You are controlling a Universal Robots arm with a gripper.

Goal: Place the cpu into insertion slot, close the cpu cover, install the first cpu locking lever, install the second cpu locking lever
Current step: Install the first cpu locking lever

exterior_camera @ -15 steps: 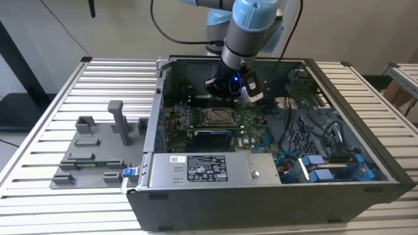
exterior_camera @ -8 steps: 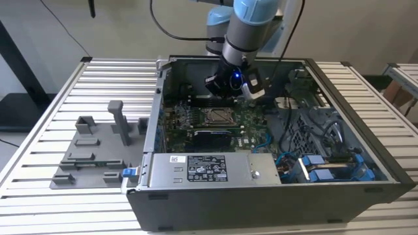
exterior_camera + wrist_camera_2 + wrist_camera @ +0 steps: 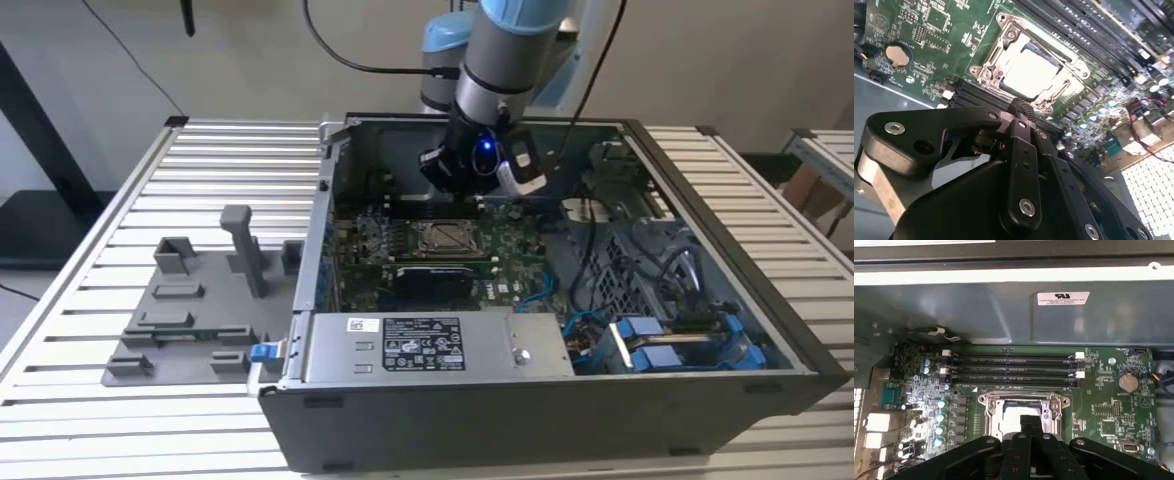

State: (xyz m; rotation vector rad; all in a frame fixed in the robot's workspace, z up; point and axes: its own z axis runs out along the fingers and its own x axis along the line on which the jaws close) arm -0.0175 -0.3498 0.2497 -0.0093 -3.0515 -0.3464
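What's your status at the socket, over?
Gripper shut, nothing seen in it, poised beside insertion slot. Cpu seated, cpu cover down over it. Nothing between gripper and slot.

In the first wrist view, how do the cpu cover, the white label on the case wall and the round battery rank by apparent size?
1. cpu cover, largest, though partly hidden.
2. white label.
3. round battery, smallest.
The label seems farther from the camera, so its real size may be greater.
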